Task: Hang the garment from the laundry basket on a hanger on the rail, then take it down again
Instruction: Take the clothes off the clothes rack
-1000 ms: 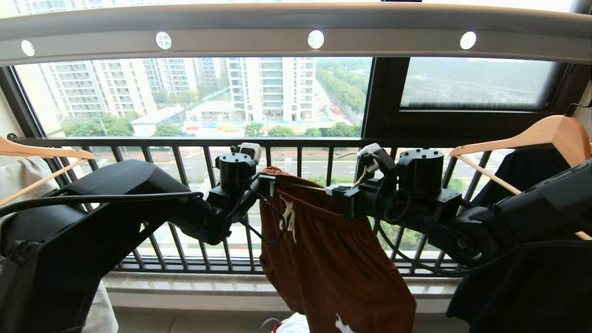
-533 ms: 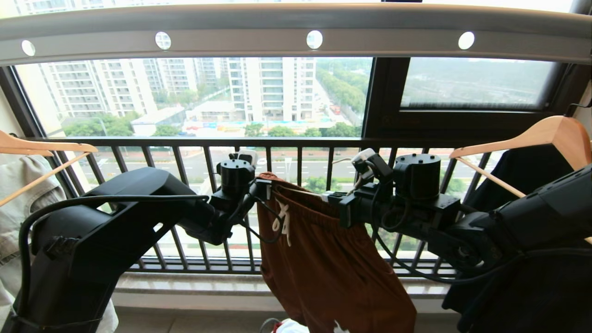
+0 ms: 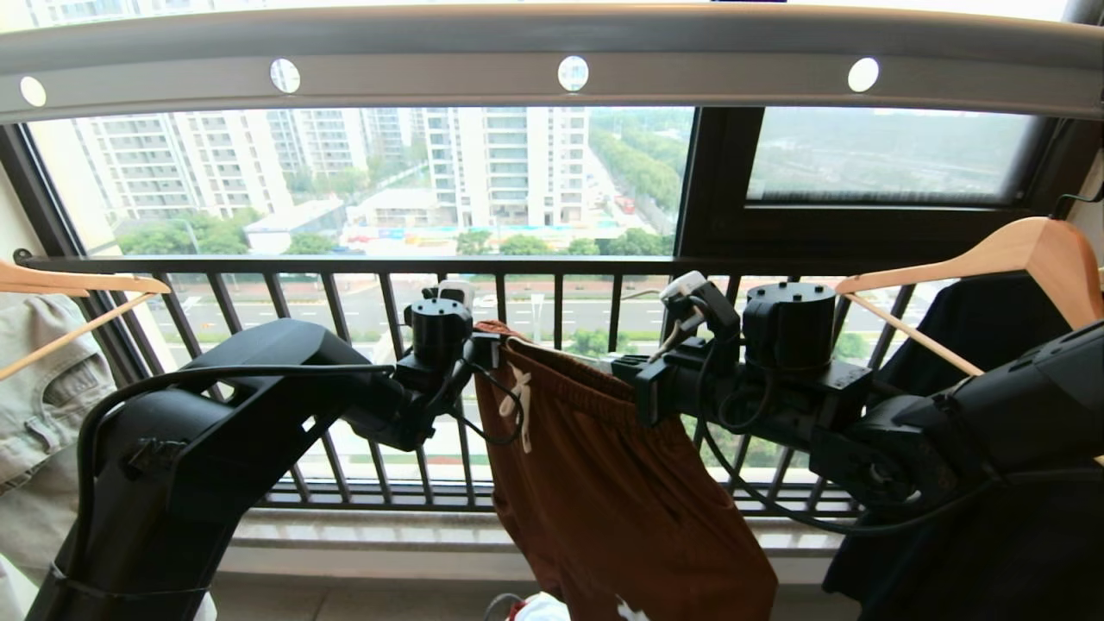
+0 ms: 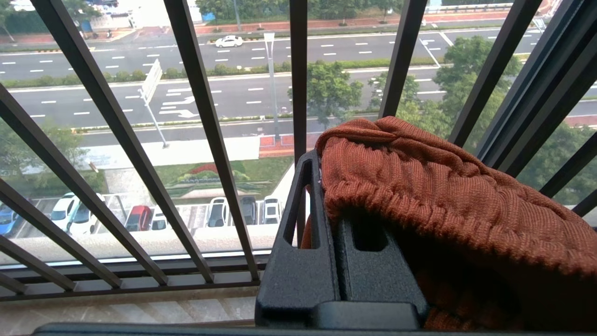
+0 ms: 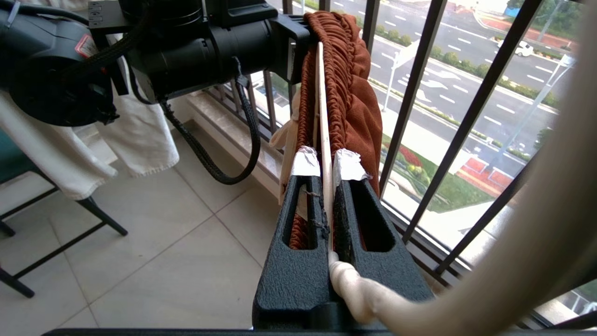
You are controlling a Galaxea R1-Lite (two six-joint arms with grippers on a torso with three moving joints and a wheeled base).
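The garment [image 3: 621, 492], rust-brown shorts, hangs between my two grippers in front of the balcony bars. My left gripper [image 3: 488, 345] is shut on one end of the gathered waistband [image 4: 419, 186]. My right gripper [image 3: 626, 371] is shut on the hanger [image 5: 321, 107], a thin cream wire that runs inside the waistband and lies between the taped fingertips [image 5: 305, 161]. The rail [image 3: 431, 79], a silver bar with round holes, spans the top of the head view, well above both grippers. The laundry basket [image 3: 530, 609] just peeks in at the bottom edge.
The black balcony railing [image 3: 552, 264] stands right behind the shorts. A wooden hanger [image 3: 78, 285] with a pale denim piece [image 3: 43, 388] hangs at the left. Another wooden hanger [image 3: 1018, 250] carries a black T-shirt [image 3: 992, 345] at the right. Tiled floor [image 5: 140, 242] lies below.
The left arm has swung inward and its gripper has drifted slightly left. The waistband is stretched a little wider and slopes down toward the right gripper. Both grips are unchanged.
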